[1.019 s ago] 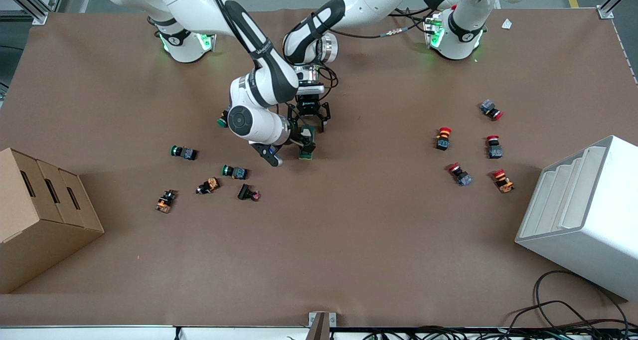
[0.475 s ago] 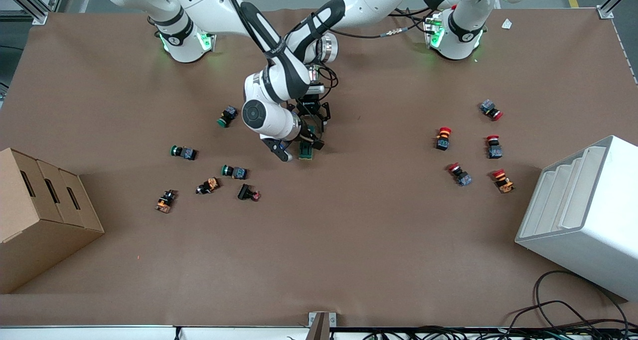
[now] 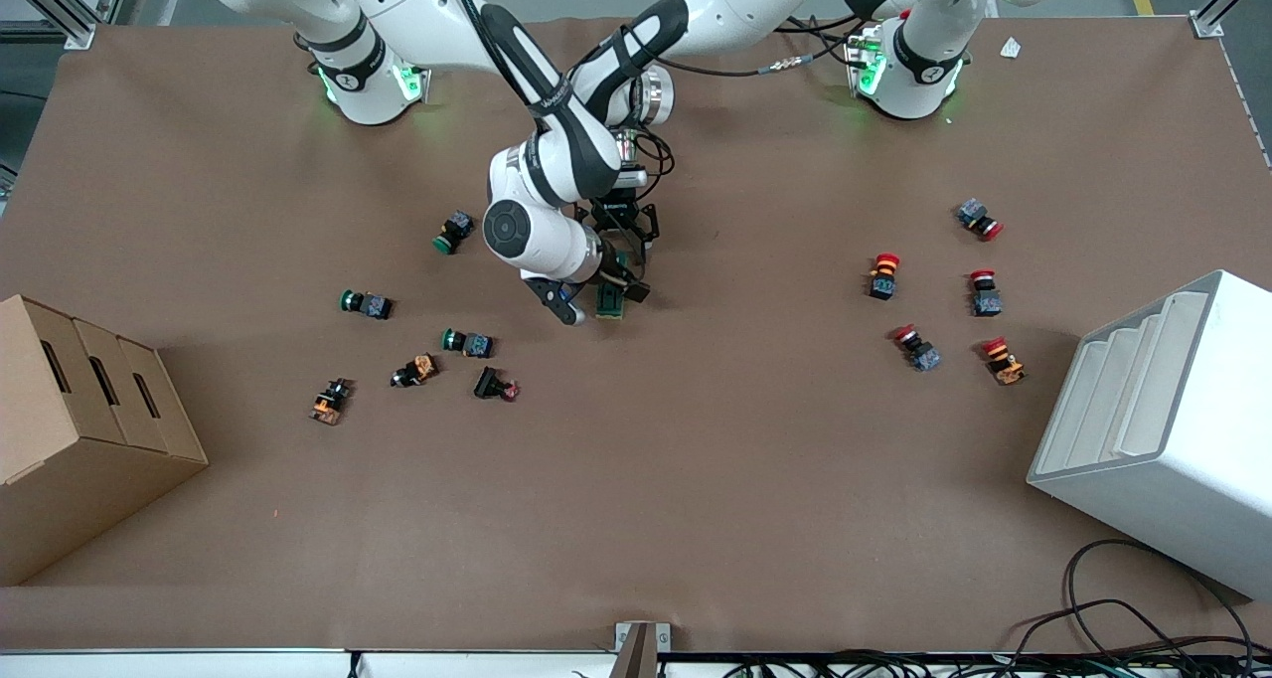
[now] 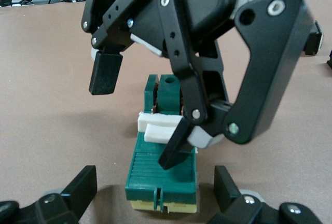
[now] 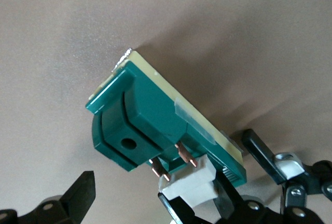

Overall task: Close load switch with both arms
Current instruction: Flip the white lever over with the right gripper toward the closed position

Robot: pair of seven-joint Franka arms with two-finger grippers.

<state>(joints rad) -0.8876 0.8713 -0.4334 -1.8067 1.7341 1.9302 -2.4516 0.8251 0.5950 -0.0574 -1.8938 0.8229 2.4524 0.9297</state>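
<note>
The dark-green load switch (image 3: 610, 305) lies on the brown table near the middle, its white lever (image 4: 155, 128) at the end nearer the robots' bases. My left gripper (image 3: 621, 251) is open, a finger on each side of the switch (image 4: 163, 175) without touching it. My right gripper (image 3: 609, 282) is open over the switch; one fingertip (image 4: 174, 151) rests against the white lever and the other finger (image 4: 106, 73) hangs free. In the right wrist view the switch (image 5: 140, 115) shows its copper pins, with the lever (image 5: 189, 182) against my right gripper's (image 5: 129, 193) finger.
Green-capped and orange push buttons (image 3: 467, 342) lie toward the right arm's end, red-capped ones (image 3: 882, 275) toward the left arm's end. A cardboard box (image 3: 79, 429) and a white stepped bin (image 3: 1173, 429) stand at the table's ends.
The right arm has swung toward the left arm's end, bringing its gripper over the switch and one finger onto the lever. The left gripper and the switch have stayed put.
</note>
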